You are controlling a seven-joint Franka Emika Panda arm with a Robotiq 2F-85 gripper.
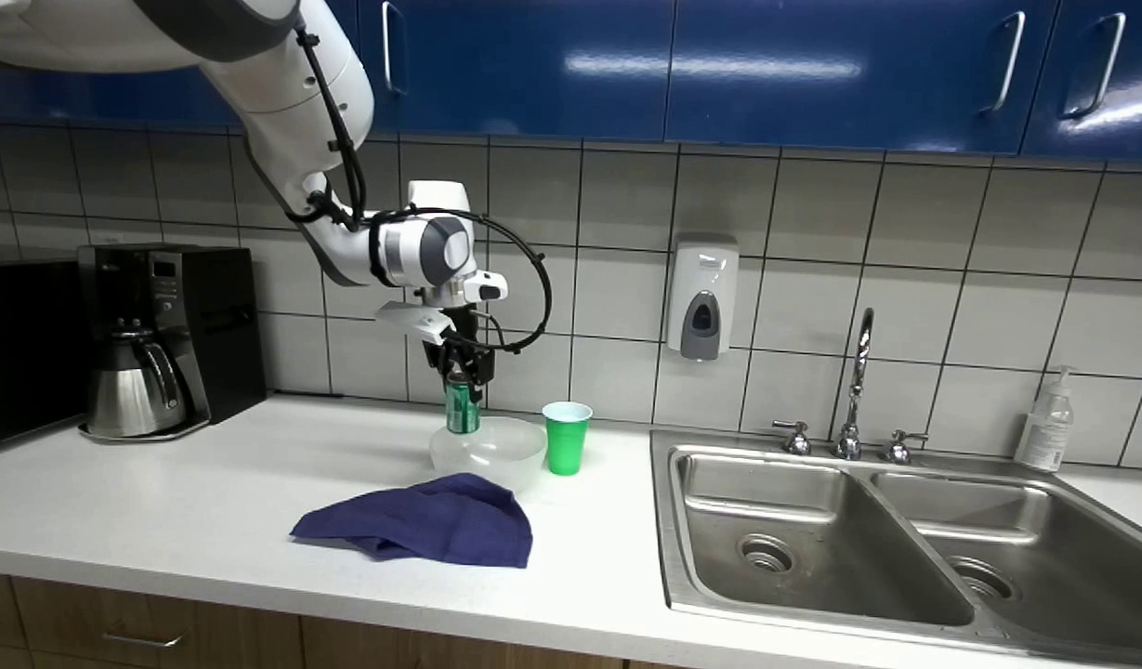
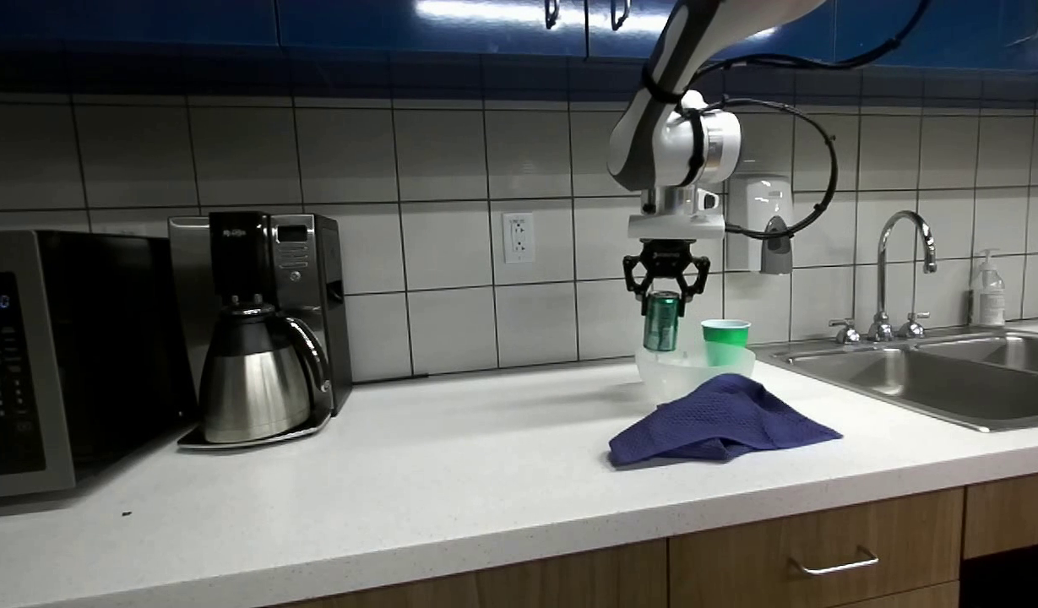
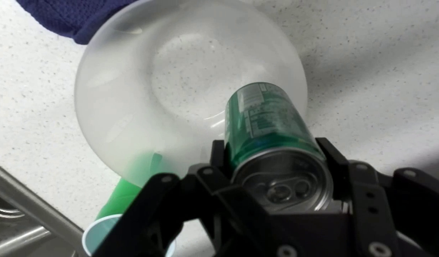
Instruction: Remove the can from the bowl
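The dark green can (image 1: 462,413) is upright in my gripper (image 1: 463,386), also visible in an exterior view as the can (image 2: 660,331) and gripper (image 2: 664,309). The fingers press both sides of its upper part. In the wrist view the can (image 3: 267,116) shows its silvery top between the jaws (image 3: 271,144). The translucent whitish bowl (image 1: 487,455) stands on the counter, also seen in an exterior view (image 2: 675,380). The can is raised, its bottom about rim height, over the bowl's edge. In the wrist view the bowl (image 3: 108,96) holds nothing else visible.
A bright green cup (image 1: 567,441) stands close beside the bowl. A dark blue cloth (image 1: 431,525) lies in front of the bowl. The sink (image 1: 668,520) lies past the cup. A coffee maker (image 2: 328,304) and microwave (image 2: 50,371) stand at the counter's far end. Wall tiles stand behind.
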